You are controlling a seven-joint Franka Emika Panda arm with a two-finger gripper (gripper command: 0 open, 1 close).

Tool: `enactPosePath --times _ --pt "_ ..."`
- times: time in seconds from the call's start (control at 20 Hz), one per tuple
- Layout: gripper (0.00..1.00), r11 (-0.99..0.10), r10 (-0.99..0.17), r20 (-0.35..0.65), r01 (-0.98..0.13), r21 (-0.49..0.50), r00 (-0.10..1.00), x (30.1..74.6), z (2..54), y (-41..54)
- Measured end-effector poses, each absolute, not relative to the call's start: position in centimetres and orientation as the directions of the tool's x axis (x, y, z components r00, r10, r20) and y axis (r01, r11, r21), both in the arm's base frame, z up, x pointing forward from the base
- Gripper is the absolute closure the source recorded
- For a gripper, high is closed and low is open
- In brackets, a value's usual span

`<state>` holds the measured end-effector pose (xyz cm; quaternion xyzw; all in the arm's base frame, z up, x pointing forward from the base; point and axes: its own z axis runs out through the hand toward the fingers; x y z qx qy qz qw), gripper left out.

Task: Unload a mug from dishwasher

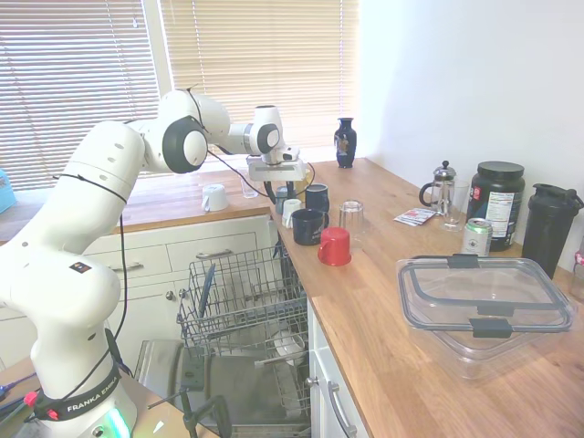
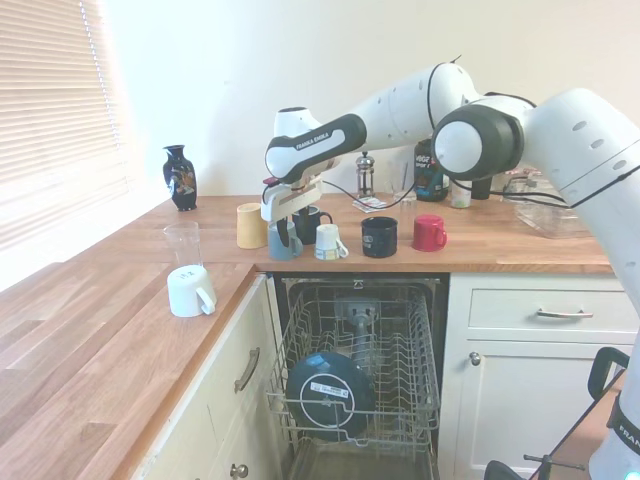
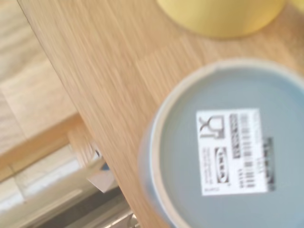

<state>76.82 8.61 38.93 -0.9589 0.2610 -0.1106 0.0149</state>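
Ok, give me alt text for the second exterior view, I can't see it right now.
White robot arm's gripper sits over a slate-blue mug upside down on the wooden counter, beside a yellow cup. Below, the dishwasher stands open with its wire rack pulled out.

My first exterior camera sits low behind the arm's base, looking along the wooden counter (image 1: 383,301) toward the window blinds (image 1: 265,64), with the open dishwasher (image 1: 242,310) at lower centre. My second exterior camera faces roughly at right angles to the first, from the corner worktop, squarely at the dishwasher's front, arm entering from the right. Both share the rack, the row of mugs and the black vase (image 1: 345,143). My wrist camera looks straight down, very close and blurred, on an upturned mug (image 3: 228,152).
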Motion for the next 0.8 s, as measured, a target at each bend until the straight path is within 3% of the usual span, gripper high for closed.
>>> enactPosePath --times 0.35,0.6,0.8 --pt "0.0 -0.865 -0.502 0.263 -0.478 -0.155 0.824 74.0 43.9 9.1" --pt "0.0 -0.866 -0.499 0.304 -0.457 -0.202 0.812 69.6 49.9 8.3" --pt "0.0 -0.874 -0.485 0.294 -0.447 -0.188 0.824 65.6 50.5 7.8"
